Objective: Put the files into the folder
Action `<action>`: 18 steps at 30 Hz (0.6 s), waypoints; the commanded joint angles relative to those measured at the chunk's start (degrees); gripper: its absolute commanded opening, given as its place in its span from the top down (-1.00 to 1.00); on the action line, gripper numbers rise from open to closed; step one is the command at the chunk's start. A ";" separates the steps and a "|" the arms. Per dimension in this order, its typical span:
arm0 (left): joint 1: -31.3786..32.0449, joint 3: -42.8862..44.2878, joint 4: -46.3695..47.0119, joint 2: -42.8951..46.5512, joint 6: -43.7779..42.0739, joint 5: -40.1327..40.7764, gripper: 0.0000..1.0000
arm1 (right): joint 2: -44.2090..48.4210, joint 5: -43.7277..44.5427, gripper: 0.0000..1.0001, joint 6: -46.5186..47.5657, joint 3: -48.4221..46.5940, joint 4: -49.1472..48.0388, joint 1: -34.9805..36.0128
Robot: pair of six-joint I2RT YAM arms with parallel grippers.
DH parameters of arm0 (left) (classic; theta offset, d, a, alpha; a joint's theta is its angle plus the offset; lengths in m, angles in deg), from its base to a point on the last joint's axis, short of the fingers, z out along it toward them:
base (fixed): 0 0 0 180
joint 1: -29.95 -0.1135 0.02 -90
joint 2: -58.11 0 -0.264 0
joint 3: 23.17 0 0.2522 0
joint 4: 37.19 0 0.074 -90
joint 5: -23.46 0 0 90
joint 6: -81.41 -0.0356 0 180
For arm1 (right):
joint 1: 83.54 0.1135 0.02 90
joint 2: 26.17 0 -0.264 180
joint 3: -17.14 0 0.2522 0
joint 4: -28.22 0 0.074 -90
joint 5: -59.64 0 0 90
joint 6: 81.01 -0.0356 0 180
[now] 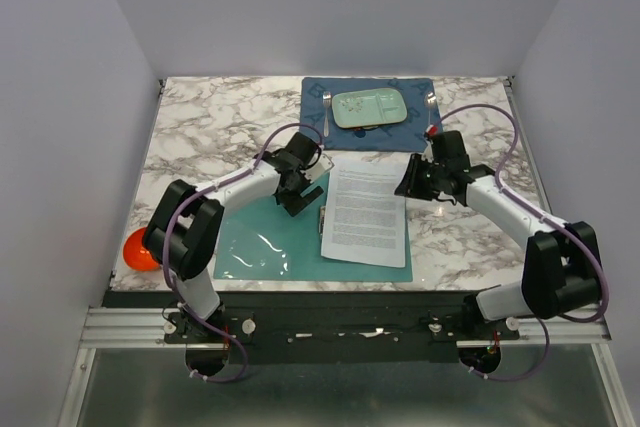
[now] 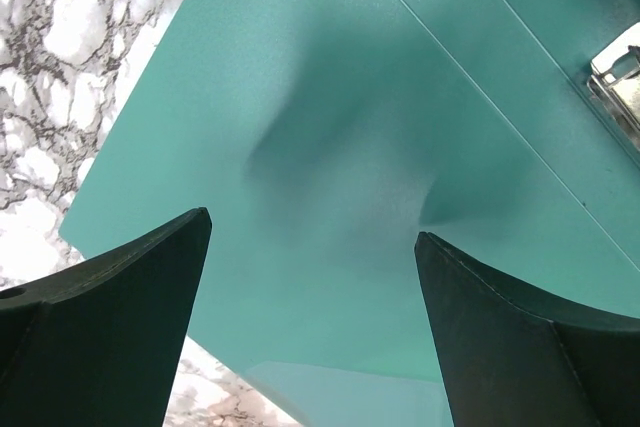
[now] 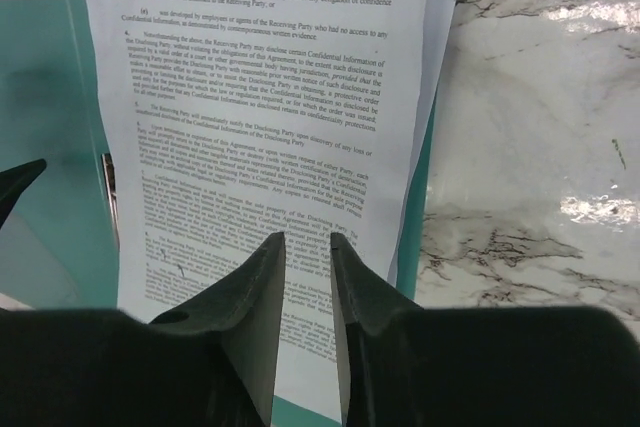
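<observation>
The teal folder (image 1: 262, 242) lies open and flat near the table's front, with a metal clip (image 2: 615, 87) by its centre crease. The files (image 1: 365, 212), white sheets of small black print, rest on its right leaf, slightly askew. My left gripper (image 1: 297, 197) hovers over the far part of the left leaf, wide open with only teal card (image 2: 330, 127) below it (image 2: 312, 225). At the files' far right corner is my right gripper (image 1: 410, 182). Its fingers (image 3: 307, 237) stand a narrow gap apart above the printed page (image 3: 260, 97), and nothing shows between them.
A dark blue placemat (image 1: 318, 137) at the back centre carries a pale green plate (image 1: 368, 107), a fork (image 1: 326, 107) and another metal utensil (image 1: 431, 117). An orange object (image 1: 138, 247) sits at the table's left front edge. Marble tabletop (image 3: 540, 147) shows right of the folder.
</observation>
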 commanded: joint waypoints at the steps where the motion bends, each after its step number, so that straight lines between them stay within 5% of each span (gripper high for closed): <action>1: -0.25 2.27 -2.11 3.13 0.69 -1.54 -0.97 | -1.97 3.74 0.10 1.10 -0.34 2.05 -0.36; 18: -0.16 2.79 -0.62 -0.03 1.48 -1.80 -0.97 | -7.78 2.69 0.03 1.72 0.71 0.03 -0.37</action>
